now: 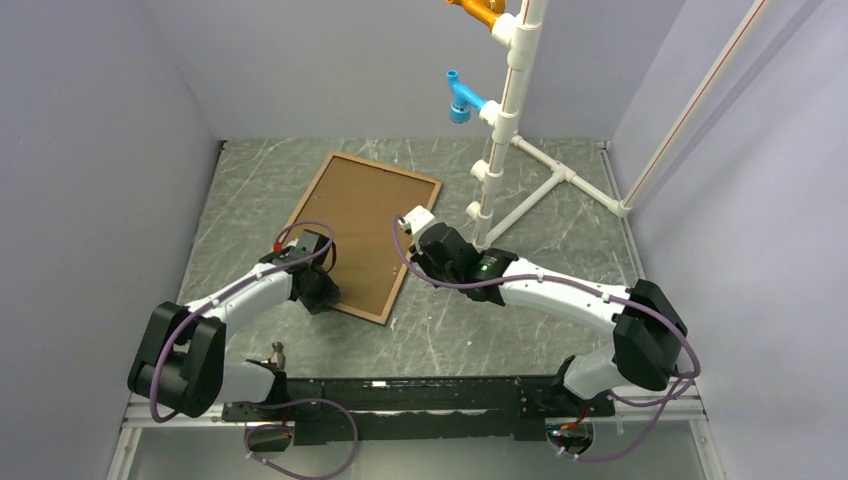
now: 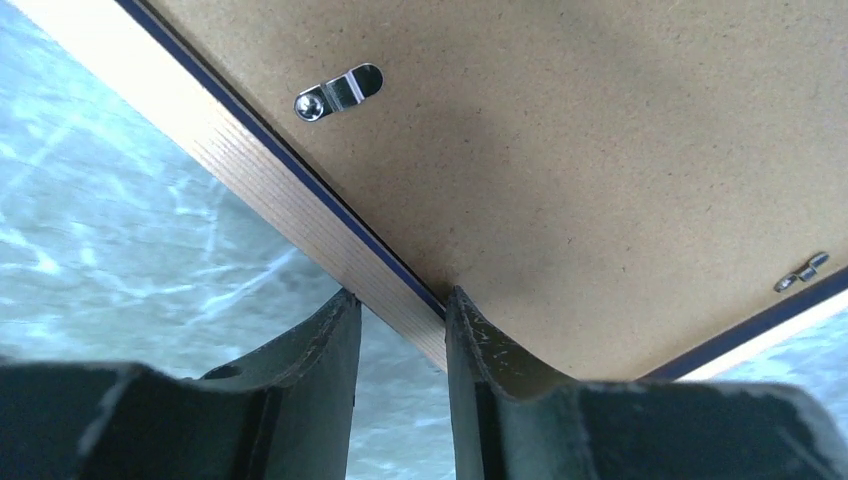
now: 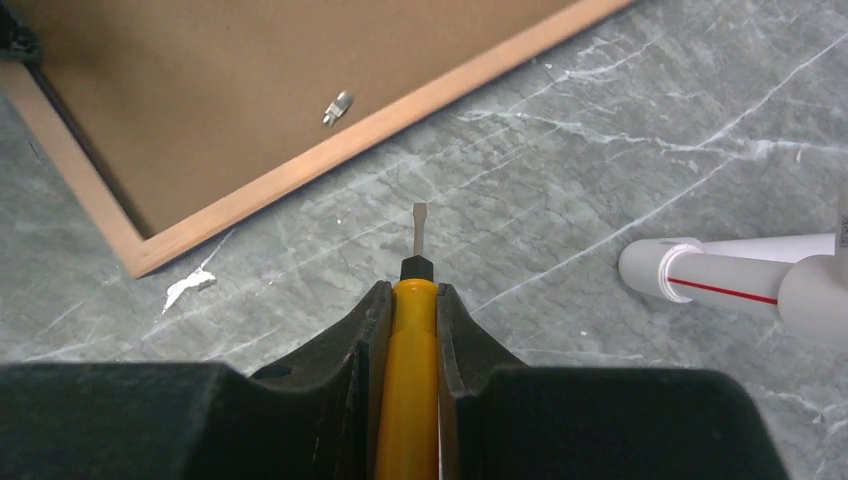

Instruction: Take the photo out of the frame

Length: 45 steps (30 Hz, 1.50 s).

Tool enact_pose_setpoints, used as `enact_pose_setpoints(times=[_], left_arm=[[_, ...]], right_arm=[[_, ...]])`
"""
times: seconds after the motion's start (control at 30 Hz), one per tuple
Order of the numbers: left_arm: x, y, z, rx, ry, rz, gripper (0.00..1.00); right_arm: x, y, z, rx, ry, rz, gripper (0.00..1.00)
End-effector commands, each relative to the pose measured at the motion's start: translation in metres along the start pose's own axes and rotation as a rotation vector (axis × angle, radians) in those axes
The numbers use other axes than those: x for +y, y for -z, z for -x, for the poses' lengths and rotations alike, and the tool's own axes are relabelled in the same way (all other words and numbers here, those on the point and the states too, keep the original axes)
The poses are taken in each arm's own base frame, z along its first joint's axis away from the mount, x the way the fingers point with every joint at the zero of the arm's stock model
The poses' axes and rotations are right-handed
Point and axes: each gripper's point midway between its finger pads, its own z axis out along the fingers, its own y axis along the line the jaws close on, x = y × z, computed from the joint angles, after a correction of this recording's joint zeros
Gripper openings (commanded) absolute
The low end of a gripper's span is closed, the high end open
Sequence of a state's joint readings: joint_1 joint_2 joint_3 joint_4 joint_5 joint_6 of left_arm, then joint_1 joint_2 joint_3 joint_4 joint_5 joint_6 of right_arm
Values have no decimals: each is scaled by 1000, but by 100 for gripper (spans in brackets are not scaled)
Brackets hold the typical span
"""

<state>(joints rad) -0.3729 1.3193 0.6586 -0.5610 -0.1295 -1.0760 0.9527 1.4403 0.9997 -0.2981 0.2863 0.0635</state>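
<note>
Pale lavender walls (image 1: 100, 150) close in a grey-green marbled table (image 1: 440, 340); the frame (image 1: 388, 168) lies on it face down, skewed to the table's edges, roughly midway between the two arms; its brown backing board (image 1: 365, 225) fills the opening, so the photo's printed side is hidden beneath it and cannot be seen; the left wrist view shows the rail as light wood with a thin navy line along its inner edge, and a small metal turn clip (image 2: 338, 92) is screwed to the board just inside that line; the left gripper (image 2: 400, 300) sits at the frame's near-left rail, one finger on the table side and the other over the board, clenched across the rail; the right gripper (image 3: 412, 290) is clamped on a yellow-handled screwdriver (image 3: 408, 380), whose flat tip points out over bare table near the frame's right rail without touching it; another clip (image 3: 339, 107) shows on the board in that view, and a small white scrap (image 3: 190, 288) lies on the table just beside the frame's corner; a white pipe stand (image 1: 505, 120) rises at the back right, carrying a blue fitting (image 1: 462, 100) and an orange one (image 1: 478, 10).
</note>
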Motion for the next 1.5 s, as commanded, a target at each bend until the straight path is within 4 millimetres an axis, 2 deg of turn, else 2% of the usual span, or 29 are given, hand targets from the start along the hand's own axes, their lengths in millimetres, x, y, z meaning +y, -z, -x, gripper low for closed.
enact_pose_setpoints(times=[0.0, 0.17, 0.27, 0.4, 0.6, 0.63, 0.77, 0.83, 0.9, 1.03, 1.17, 1.23, 1.47], left_arm=[[31, 10, 4, 26, -275, 81, 0], [45, 4, 16, 66, -244, 63, 0], [47, 1, 18, 76, -237, 38, 0], [50, 2, 21, 80, -238, 48, 0], [59, 2, 23, 88, -237, 66, 0], [61, 3, 24, 80, -233, 70, 4], [54, 8, 27, 49, -218, 26, 32], [50, 10, 28, 45, -212, 0, 43], [48, 11, 28, 38, -209, -10, 52], [38, 8, 18, 60, -194, -94, 60], [33, 3, 9, 79, -177, -128, 60], [34, 0, 7, 85, -179, -122, 57], [39, -6, 8, 73, -180, -72, 33]], right_arm=[[2, 2, 27, -62, -20, 2, 0], [-2, 4, 27, -61, -23, -20, 0], [-10, 4, 28, -65, -31, -57, 0], [-26, -9, 33, -53, -47, -114, 0], [-51, -39, 63, -74, -67, -165, 0], [-57, -46, 68, -72, -67, -181, 0], [-81, -76, 81, -63, -94, -248, 0], [-88, -90, 87, -69, -110, -259, 0], [-95, -102, 93, -75, -118, -277, 0], [-106, -127, 102, -82, -137, -303, 0], [-116, -142, 105, -95, -166, -317, 0], [-122, -149, 107, -103, -187, -317, 0], [-132, -171, 110, -114, -206, -302, 0]])
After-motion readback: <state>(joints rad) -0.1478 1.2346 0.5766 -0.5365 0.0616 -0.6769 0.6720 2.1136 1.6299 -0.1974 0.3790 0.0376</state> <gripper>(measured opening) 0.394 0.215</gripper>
